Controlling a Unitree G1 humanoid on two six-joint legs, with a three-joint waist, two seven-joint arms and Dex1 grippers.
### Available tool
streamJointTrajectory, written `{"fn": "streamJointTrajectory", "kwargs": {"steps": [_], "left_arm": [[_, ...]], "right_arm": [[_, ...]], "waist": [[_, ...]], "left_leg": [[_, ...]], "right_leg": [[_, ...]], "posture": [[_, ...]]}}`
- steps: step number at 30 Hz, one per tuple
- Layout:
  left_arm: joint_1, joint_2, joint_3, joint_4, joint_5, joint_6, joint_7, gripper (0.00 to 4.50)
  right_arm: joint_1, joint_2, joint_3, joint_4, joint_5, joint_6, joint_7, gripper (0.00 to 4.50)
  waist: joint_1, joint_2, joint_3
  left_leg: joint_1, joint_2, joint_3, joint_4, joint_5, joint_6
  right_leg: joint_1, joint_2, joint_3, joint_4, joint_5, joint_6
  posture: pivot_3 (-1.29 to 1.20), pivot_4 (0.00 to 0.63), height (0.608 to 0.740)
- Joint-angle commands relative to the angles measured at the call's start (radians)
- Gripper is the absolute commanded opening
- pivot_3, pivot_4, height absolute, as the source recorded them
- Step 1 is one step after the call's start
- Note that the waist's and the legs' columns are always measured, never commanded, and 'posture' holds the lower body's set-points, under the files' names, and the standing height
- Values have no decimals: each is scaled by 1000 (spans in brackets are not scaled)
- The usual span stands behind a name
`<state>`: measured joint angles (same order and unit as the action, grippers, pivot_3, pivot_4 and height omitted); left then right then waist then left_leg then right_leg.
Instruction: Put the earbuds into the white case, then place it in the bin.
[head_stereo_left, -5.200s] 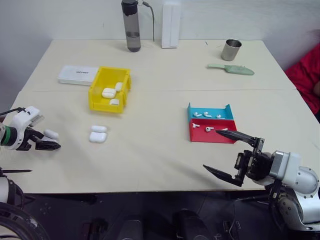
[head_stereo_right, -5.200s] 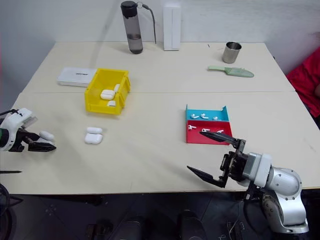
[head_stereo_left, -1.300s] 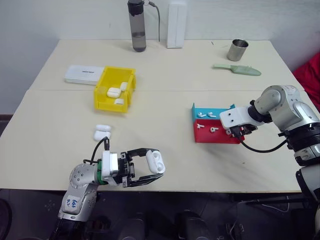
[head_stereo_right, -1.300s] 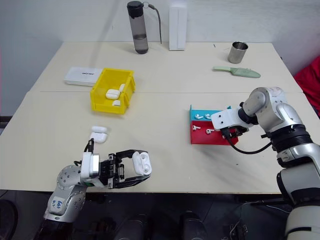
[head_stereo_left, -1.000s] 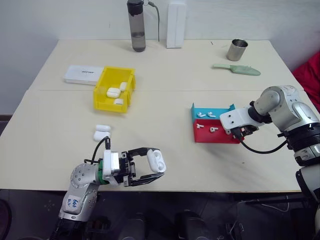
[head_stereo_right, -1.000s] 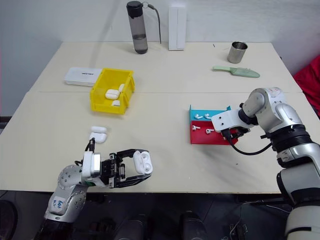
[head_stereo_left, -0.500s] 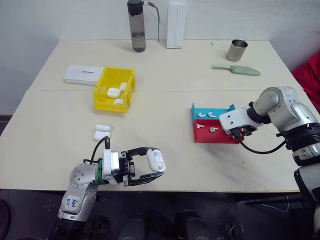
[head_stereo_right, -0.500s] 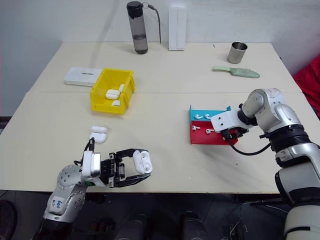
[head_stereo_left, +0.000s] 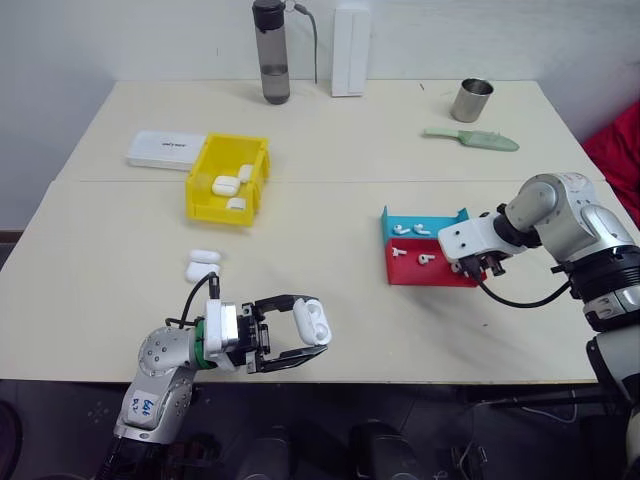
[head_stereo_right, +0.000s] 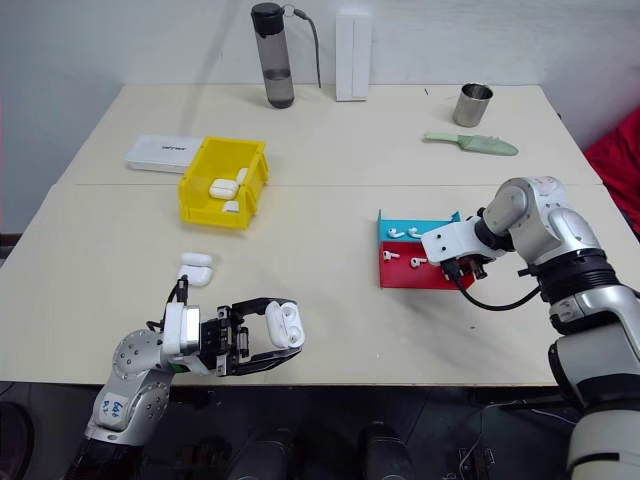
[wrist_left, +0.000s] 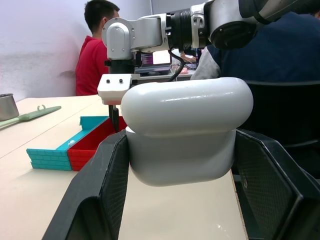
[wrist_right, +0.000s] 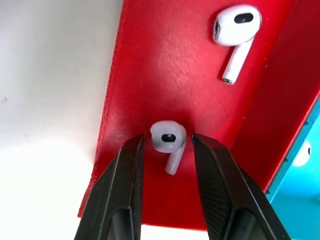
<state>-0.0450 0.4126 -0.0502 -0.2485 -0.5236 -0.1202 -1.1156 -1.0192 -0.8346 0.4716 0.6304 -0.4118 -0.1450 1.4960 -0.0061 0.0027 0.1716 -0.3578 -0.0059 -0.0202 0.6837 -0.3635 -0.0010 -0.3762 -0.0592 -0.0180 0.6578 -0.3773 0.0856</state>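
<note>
A white case (head_stereo_left: 312, 323), lid open, is clamped between the fingers of the left tool (head_stereo_left: 290, 331) near the front edge of the surface (head_stereo_left: 330, 150). The right tool (wrist_right: 167, 165) is pointed down into the red half of a red and blue tray (head_stereo_left: 425, 268), its fingers set narrowly on either side of one earbud (wrist_right: 168, 143); whether they press it cannot be told. A second earbud (wrist_right: 235, 35) lies farther along the red floor, and more are seen in the blue half. One open case lies between the held case and the yellow bin (head_stereo_left: 228, 180), in which further cases rest. A flat white box (head_stereo_left: 167, 150) lies just beside the bin. Along the far edge stand a dark bottle (head_stereo_left: 271, 50), a white upright box (head_stereo_left: 351, 50), a metal cup (head_stereo_left: 471, 100) and a green scoop (head_stereo_left: 470, 139). A person in red (wrist_left: 95, 50) is seen behind the surface.
</note>
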Motion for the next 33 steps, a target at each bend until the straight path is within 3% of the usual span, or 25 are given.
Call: {"fn": "streamJointTrajectory", "kwargs": {"steps": [1,20,24,33], "left_arm": [[4,9,4,-34,-9,-10,-1,2814],[1,8,3,-28,-6,-13,-3,2814],[5,9,7,-27,-6,-15,-3,2814],[1,11,8,-18,-7,-20,-11,2814]], "right_arm": [[15,5,-16,-35,28,41,45,1463],[6,-5,-1,9,-8,15,23,1463],[6,-5,-3,14,-13,7,12,301],[8,-9,-15,5,0,7,17,301]], "waist": [[0,0,0],[0,0,0],[0,0,0],[0,0,0]], "left_leg": [[0,0,0,0,0,0],[0,0,0,0,0,0],[0,0,0,0,0,0],[0,0,0,0,0,0]], "right_leg": [[0,0,0,0,0,0],[0,0,0,0,0,0],[1,0,0,0,0,0],[1,0,0,0,0,0]], "posture": [[0,150,740],[0,150,740],[0,150,740],[0,150,740]]}}
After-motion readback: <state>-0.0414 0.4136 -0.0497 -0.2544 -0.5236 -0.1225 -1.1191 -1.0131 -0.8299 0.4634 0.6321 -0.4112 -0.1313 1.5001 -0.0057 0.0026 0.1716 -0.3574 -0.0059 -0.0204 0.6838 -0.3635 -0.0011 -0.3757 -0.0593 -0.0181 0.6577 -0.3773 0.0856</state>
